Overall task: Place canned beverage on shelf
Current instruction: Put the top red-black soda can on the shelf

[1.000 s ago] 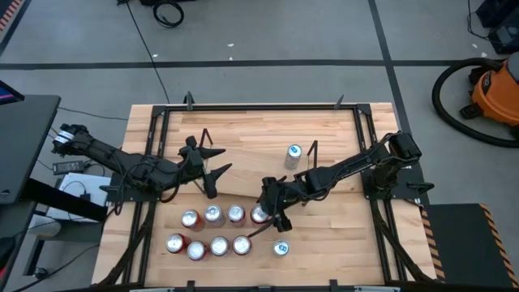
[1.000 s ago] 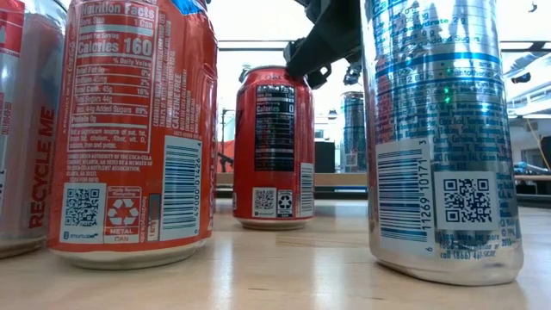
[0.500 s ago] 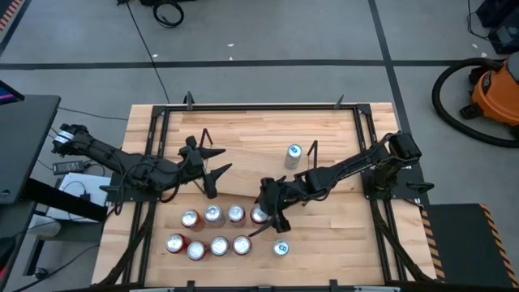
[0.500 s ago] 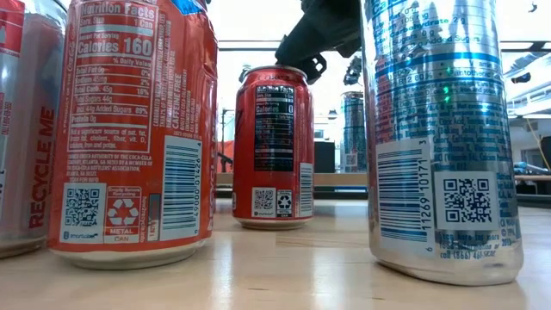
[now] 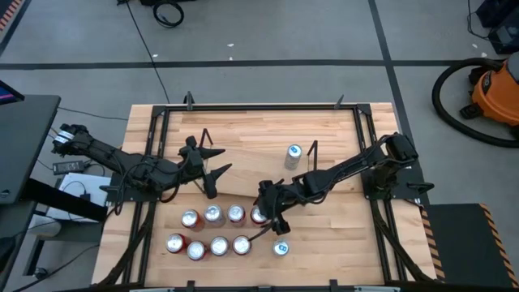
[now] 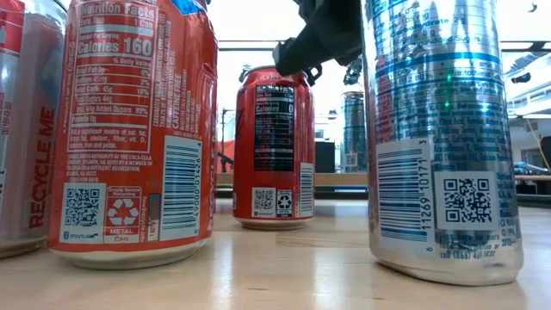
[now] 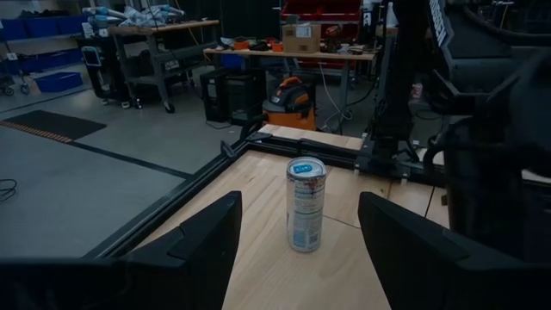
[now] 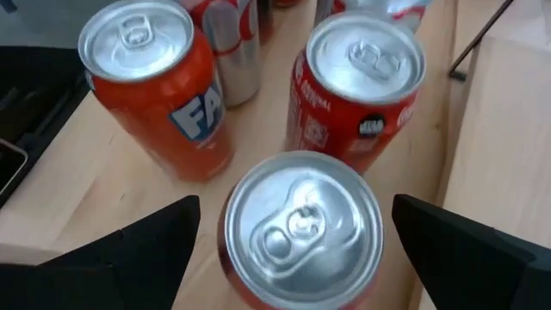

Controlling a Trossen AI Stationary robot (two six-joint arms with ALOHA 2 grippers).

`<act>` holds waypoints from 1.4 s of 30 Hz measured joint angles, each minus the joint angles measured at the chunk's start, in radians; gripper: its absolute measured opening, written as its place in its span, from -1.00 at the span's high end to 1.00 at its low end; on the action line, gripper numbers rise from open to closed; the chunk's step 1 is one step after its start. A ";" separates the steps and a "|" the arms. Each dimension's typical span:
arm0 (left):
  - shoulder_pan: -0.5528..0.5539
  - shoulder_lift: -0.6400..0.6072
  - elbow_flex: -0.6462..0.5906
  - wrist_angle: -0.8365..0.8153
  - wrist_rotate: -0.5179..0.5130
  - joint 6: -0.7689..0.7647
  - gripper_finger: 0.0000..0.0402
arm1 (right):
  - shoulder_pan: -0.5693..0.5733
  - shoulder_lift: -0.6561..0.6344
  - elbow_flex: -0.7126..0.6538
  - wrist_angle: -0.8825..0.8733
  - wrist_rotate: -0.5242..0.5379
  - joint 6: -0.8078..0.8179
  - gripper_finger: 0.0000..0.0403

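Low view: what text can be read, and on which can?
"Nutrition Facts", "Calories 160", "METAL CAN": big red can.
"RECYCLE ME": can at the picture's left edge.
"1269 10171": barcode digits on the silver can.
Fine print on these, and the far red can, is too small to read.

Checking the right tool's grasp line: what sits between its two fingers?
In the right wrist view, a can's silver top sits centred between the right tool's open fingers, which stand clear of it.
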 joint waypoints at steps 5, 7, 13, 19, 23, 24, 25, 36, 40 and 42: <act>0.000 0.000 0.000 -0.002 0.000 0.000 -0.22 | -0.011 0.030 0.000 -0.015 -0.011 0.025 -0.96; 0.000 0.000 0.000 -0.002 0.000 0.000 -0.22 | -0.013 0.033 0.000 -0.013 -0.013 0.022 -0.95; 0.000 0.000 0.000 -0.002 0.000 0.000 -0.22 | -0.016 0.031 0.000 -0.010 -0.013 0.010 -0.82; 0.000 0.000 0.000 -0.003 0.000 0.000 -0.22 | -0.019 0.030 0.000 -0.014 -0.013 0.006 -0.61; 0.000 0.000 0.000 -0.003 0.000 0.000 -0.22 | -0.023 0.030 0.000 -0.014 -0.013 0.006 -0.59; 0.000 0.000 0.000 -0.002 0.000 0.000 -0.22 | -0.023 0.030 0.000 -0.014 -0.013 0.007 -0.60; 0.000 0.000 0.000 -0.003 0.000 0.000 -0.22 | -0.023 0.030 0.001 -0.015 -0.013 0.007 -0.62; 0.000 0.000 0.000 -0.003 0.000 0.000 -0.22 | -0.023 0.030 0.097 -0.171 0.031 -0.016 -0.63; 0.000 0.000 0.000 -0.003 0.000 0.000 -0.22 | -0.023 0.030 0.126 -0.206 0.053 -0.020 -0.63; 0.000 0.000 0.000 -0.003 0.000 0.000 -0.22 | -0.023 0.030 0.136 -0.224 0.053 -0.025 -0.63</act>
